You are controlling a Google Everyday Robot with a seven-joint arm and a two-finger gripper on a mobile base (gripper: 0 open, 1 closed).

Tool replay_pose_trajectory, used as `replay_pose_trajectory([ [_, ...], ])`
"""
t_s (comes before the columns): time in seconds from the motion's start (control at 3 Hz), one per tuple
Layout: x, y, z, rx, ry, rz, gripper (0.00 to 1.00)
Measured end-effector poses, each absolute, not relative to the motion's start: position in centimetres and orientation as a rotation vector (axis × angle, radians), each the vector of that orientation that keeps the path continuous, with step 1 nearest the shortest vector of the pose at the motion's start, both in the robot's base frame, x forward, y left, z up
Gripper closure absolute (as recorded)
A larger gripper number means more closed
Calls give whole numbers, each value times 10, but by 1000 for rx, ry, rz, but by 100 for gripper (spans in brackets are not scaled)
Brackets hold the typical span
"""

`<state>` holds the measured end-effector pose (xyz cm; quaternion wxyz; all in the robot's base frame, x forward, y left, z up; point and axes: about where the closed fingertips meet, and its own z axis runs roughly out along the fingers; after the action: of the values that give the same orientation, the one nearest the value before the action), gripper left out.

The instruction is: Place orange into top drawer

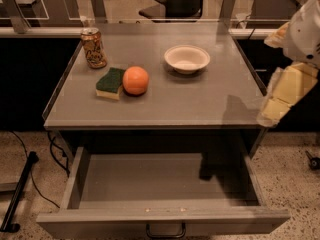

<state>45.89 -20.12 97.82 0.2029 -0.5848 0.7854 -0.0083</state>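
The orange (135,80) rests on the grey tabletop (200,101), left of centre, touching the right side of a green-and-yellow sponge (110,82). The top drawer (165,181) below the tabletop is pulled fully out; its inside is bare, and its dark handle (165,231) shows at the bottom edge of the view. My gripper (280,101) hangs at the right edge of the view, beside the table's right front corner, far from the orange and holding nothing that I can see.
A white bowl (187,58) stands right of the orange, toward the back. A drink can (93,47) stands at the back left. A glass-and-metal rail (150,30) runs behind the table. A black stand foot and cable (20,189) lie on the floor at the left.
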Motion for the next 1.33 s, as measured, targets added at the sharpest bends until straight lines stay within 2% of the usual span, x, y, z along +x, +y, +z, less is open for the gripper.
replay_pose_trajectory([
  [1.33, 542, -116, 973, -1524, 2032, 100, 0],
])
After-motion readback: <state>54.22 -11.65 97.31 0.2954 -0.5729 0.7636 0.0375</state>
